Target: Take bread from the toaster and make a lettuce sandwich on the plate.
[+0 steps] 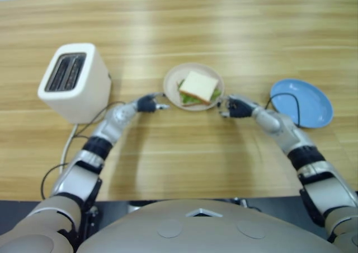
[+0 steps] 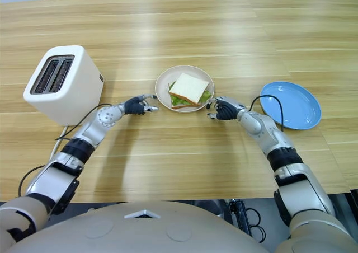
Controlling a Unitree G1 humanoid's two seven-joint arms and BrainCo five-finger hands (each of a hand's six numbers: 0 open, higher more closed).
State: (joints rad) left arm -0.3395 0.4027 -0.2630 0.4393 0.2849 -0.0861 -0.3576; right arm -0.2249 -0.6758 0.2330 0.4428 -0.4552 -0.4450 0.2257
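A white toaster [image 1: 73,81] stands at the left, its two slots dark. On the beige plate [image 1: 171,81] in the middle lies a sandwich [image 1: 198,87]: a bread slice on top with green lettuce [image 1: 187,98] sticking out beneath it. My left hand [image 1: 149,103] is moving low over the table just left of the plate, fingers stretched toward its rim, holding nothing. Just right of the plate is my right hand [image 1: 237,106], fingers partly curled and holding nothing.
A blue plate [image 1: 302,102] lies at the right, with a black cable running across it from my right wrist. The toaster's cord [image 1: 67,146] trails down to the table's front edge [image 1: 168,197]. Bare wood stretches across the back.
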